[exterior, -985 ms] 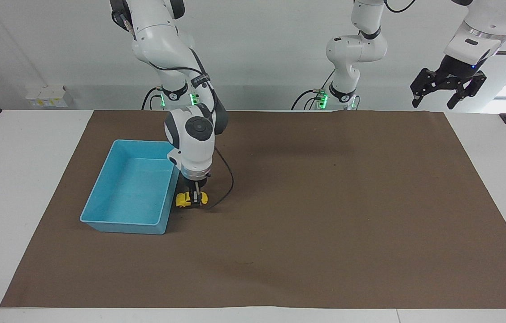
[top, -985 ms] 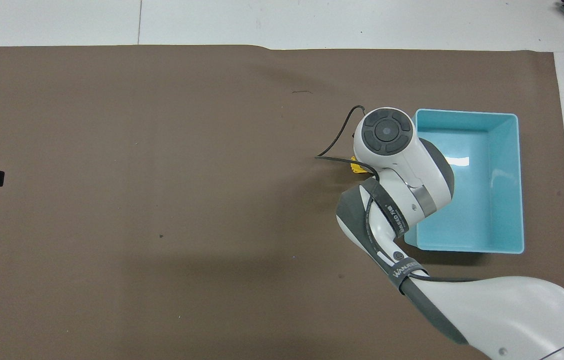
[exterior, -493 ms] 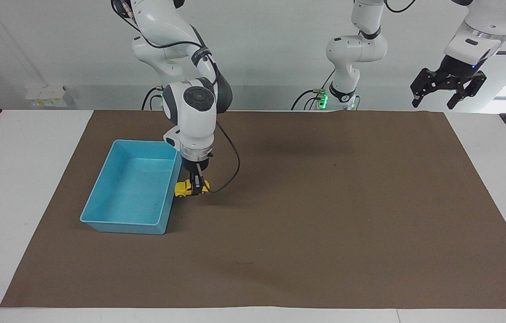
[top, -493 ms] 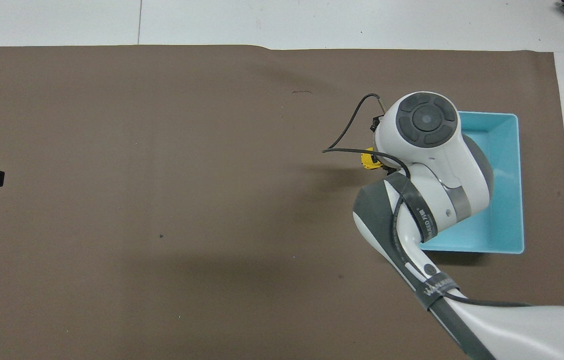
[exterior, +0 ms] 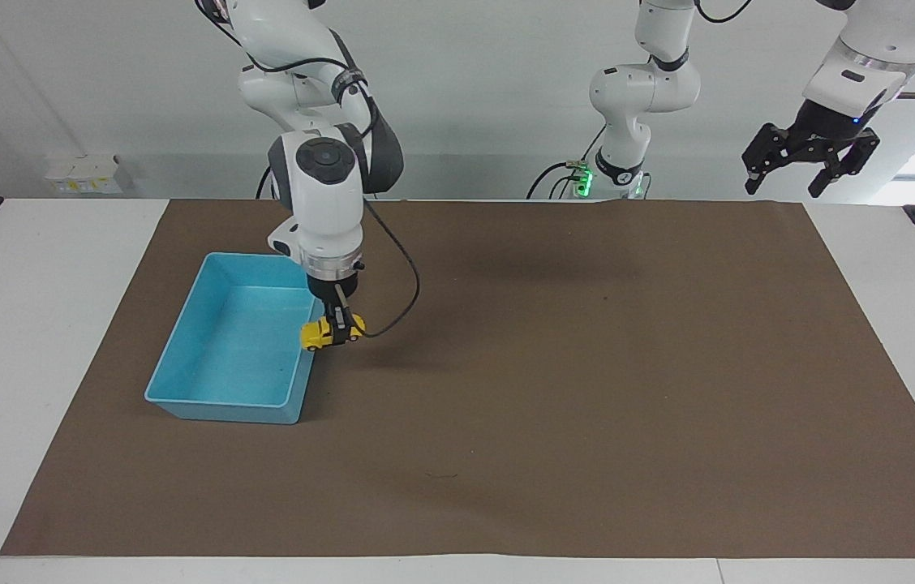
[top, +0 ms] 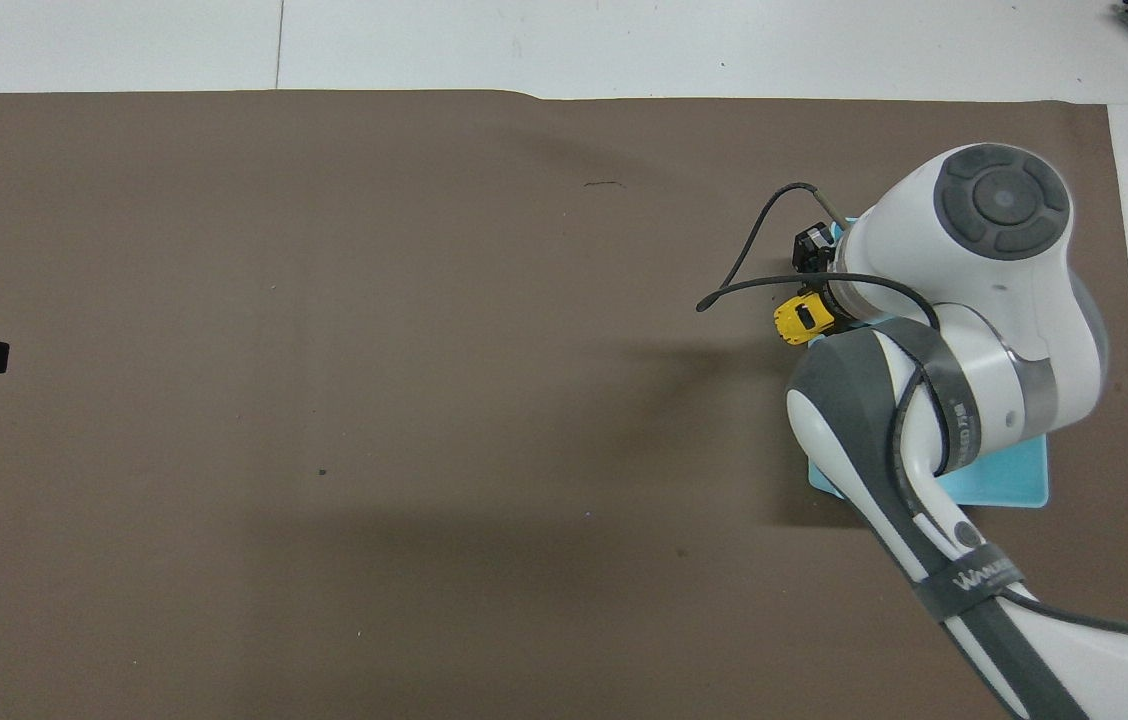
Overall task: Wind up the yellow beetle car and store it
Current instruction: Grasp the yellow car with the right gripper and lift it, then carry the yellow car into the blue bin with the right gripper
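The right tool [exterior: 337, 334] is clamped on the tiny bright yellow beetle-shaped toy car [exterior: 326, 332] and holds it up in the air, clear of the brown paper mat [exterior: 587, 365] that covers the white surface [exterior: 36, 268]. The car hangs over the rim of the light blue rectangular plastic bin [exterior: 218, 410] — the long wall that faces the middle of the mat — with its body roughly level. In the overhead view the right arm's white wrist hides most of the bin, and the car [top: 801, 320] peeks out beside it. The left tool [exterior: 810, 158] waits high above the left arm's end of the surface — its fingers spread wide, holding nothing.
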